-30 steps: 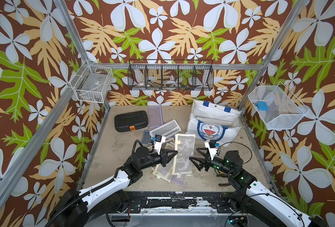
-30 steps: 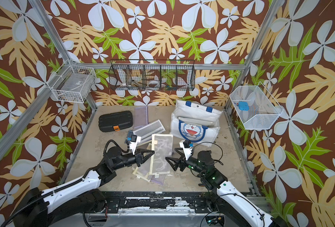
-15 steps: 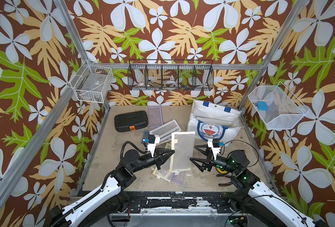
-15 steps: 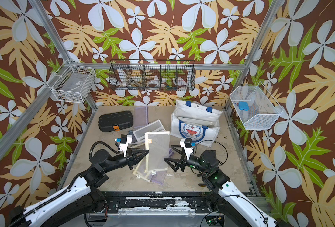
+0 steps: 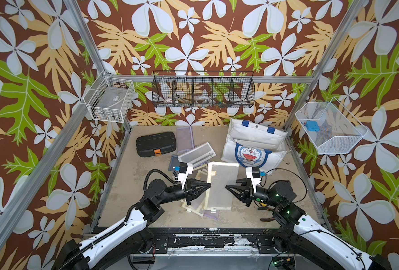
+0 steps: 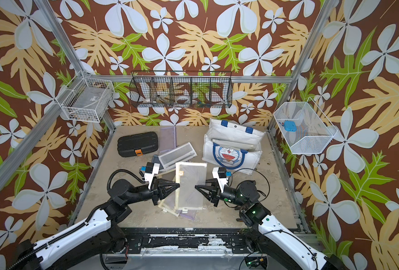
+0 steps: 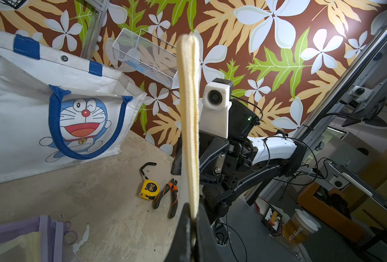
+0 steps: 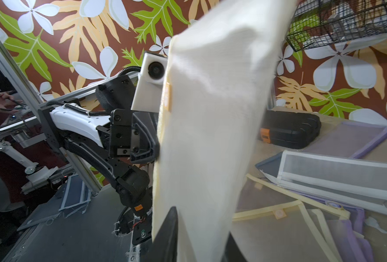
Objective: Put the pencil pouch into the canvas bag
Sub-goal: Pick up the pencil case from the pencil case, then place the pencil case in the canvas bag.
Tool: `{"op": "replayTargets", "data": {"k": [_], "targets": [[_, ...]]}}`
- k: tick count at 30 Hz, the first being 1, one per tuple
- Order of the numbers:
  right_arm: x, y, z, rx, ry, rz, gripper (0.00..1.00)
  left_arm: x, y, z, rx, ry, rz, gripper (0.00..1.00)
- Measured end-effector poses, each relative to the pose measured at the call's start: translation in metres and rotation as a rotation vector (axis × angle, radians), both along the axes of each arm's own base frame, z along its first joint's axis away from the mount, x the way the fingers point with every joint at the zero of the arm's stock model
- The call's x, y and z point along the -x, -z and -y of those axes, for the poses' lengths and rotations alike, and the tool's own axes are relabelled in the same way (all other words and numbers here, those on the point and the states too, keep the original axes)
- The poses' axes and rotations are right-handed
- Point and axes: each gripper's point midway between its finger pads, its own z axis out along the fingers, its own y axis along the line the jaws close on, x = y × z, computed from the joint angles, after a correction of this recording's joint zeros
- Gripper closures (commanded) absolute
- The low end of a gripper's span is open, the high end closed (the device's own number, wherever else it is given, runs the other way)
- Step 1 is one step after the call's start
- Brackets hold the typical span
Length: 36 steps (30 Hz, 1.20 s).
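The pencil pouch (image 5: 222, 184) (image 6: 190, 184) is a cream-edged mesh sleeve held upright above the table's front middle. My left gripper (image 5: 209, 185) (image 6: 178, 185) is shut on its left edge; in the left wrist view the cream edge (image 7: 189, 113) rises from the closed jaws (image 7: 193, 217). My right gripper (image 5: 226, 186) (image 6: 195, 186) faces it from the right, its jaws closed in on the pouch (image 8: 210, 113), which fills the gap between them (image 8: 201, 226). The canvas bag (image 5: 252, 140) (image 6: 231, 140) (image 7: 17, 113) stands at the back right with its mouth open upward.
A black plastic case (image 5: 156, 146) lies at the back left. Other mesh pouches (image 5: 197, 154) lie heaped under and behind the held one. A yellow tape measure (image 7: 149, 189) and pliers (image 7: 170, 197) lie at the front right. Wire baskets (image 5: 203, 90) hang on the walls.
The left gripper raised the pouch off the heap and stood it upright. The right gripper, open before, came in to the pouch's right edge and closed on it.
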Motion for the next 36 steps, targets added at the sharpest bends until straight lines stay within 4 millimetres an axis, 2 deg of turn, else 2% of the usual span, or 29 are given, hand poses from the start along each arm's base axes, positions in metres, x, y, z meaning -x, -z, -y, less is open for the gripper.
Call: {"op": "replayTargets", "data": {"k": [2,5,8,11,15,17,20,26,31,33,36], "targets": [[0.005,-0.001,-0.003,-0.003,-0.012,0.009,0.96,-0.001,0.001,0.000,-0.002,-0.001,-0.006,1.00],[0.008,-0.003,-0.004,-0.002,-0.004,0.030,1.00,-0.006,0.002,-0.002,-0.011,-0.037,-0.017,0.60],[0.004,-0.006,0.001,0.015,0.038,0.050,1.00,-0.017,0.003,-0.006,-0.027,-0.111,-0.044,0.37],[-0.013,-0.015,0.009,0.059,0.153,0.077,1.00,-0.029,0.011,-0.013,-0.049,-0.194,-0.076,0.23],[-0.045,-0.025,0.019,0.193,0.327,0.112,1.00,-0.047,0.032,-0.026,-0.094,-0.330,-0.132,0.04],[-0.062,-0.027,0.023,0.275,0.401,0.131,1.00,-0.054,0.043,-0.035,-0.116,-0.395,-0.155,0.00],[-0.082,-0.034,0.031,0.385,0.495,0.172,1.00,-0.063,0.054,-0.046,-0.141,-0.481,-0.186,0.00],[-0.126,-0.082,0.049,0.569,0.715,0.350,1.00,-0.074,0.076,-0.053,-0.203,-0.552,-0.242,0.00],[-0.171,-0.118,0.080,0.737,0.911,0.471,1.00,-0.073,0.101,-0.053,-0.251,-0.551,-0.294,0.00],[-0.191,-0.123,0.094,0.814,0.968,0.491,1.00,-0.072,0.104,-0.053,-0.253,-0.546,-0.302,0.01],[-0.215,-0.117,0.105,0.951,0.994,0.515,1.00,-0.070,0.102,-0.050,-0.244,-0.530,-0.302,0.01]]}}
